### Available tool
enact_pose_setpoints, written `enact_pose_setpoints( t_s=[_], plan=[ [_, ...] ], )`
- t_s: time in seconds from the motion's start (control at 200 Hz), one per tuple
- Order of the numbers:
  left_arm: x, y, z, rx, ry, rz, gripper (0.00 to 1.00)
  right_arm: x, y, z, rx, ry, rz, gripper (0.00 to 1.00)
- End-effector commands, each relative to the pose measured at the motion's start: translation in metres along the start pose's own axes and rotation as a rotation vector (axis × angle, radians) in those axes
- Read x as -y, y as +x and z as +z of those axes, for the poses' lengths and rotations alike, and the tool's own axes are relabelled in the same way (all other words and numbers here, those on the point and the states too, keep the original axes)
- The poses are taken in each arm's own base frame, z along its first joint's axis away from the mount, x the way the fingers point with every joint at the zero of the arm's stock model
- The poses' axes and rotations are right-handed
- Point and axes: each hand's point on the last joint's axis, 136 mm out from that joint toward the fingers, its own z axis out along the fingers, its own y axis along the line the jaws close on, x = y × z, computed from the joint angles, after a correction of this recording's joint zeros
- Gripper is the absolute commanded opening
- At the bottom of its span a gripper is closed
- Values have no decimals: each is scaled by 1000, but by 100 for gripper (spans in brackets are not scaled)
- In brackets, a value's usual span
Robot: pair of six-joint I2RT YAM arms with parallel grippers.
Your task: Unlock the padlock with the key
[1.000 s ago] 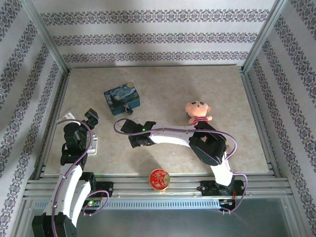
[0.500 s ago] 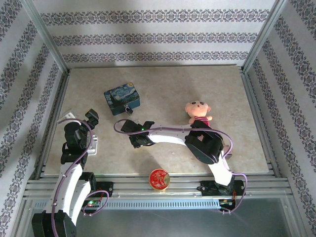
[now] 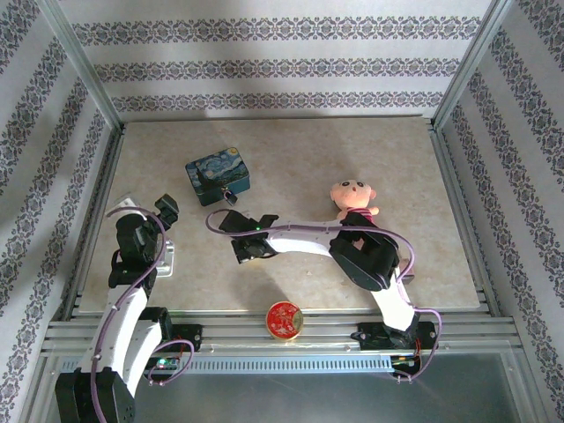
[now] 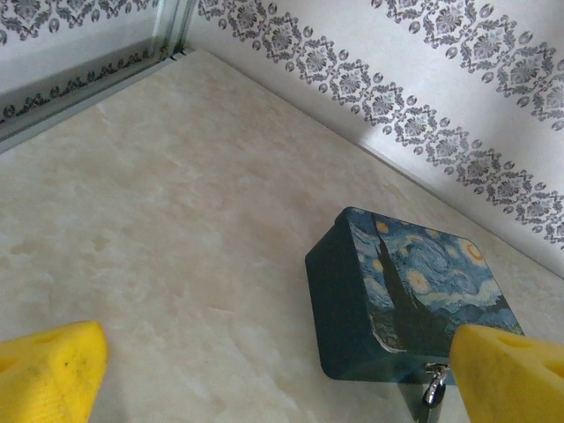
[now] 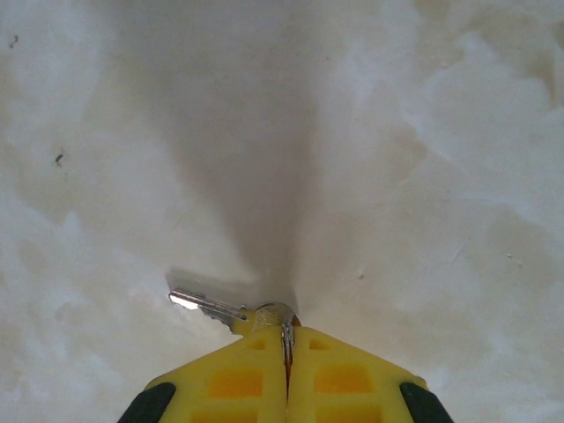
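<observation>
- Right gripper (image 5: 286, 345) was shut tight on the key (image 5: 207, 306); its blade was pointed sideways.
- The padlock (image 3: 227, 196) was found at the blue tin's (image 3: 217, 173) near side, just beyond that gripper.
- Left gripper (image 4: 275, 370) was held wide apart nearby.

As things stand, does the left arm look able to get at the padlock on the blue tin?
Probably yes: the left gripper is open and faces the blue tin; bare table lies between it and the padlock.

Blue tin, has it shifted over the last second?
No. The blue tin keeps its distance from the back edge of the table.
</observation>
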Motion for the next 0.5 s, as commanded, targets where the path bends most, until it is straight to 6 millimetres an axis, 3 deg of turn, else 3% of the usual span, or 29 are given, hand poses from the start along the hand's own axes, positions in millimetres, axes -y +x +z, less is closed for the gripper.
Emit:
enact_pose_setpoints(
  t_s=[0.0, 0.225, 0.495],
  plan=[
    [15, -5, -2, -33, 57, 15, 100, 3, -7, -15, 39, -56, 33, 0],
    [43, 22, 0, -186, 217, -78, 87, 8, -18, -32, 123, -206, 87, 0],
    [58, 64, -2, -358, 314, -150, 84, 19, -29, -61, 235, -254, 73, 0]
  ],
)
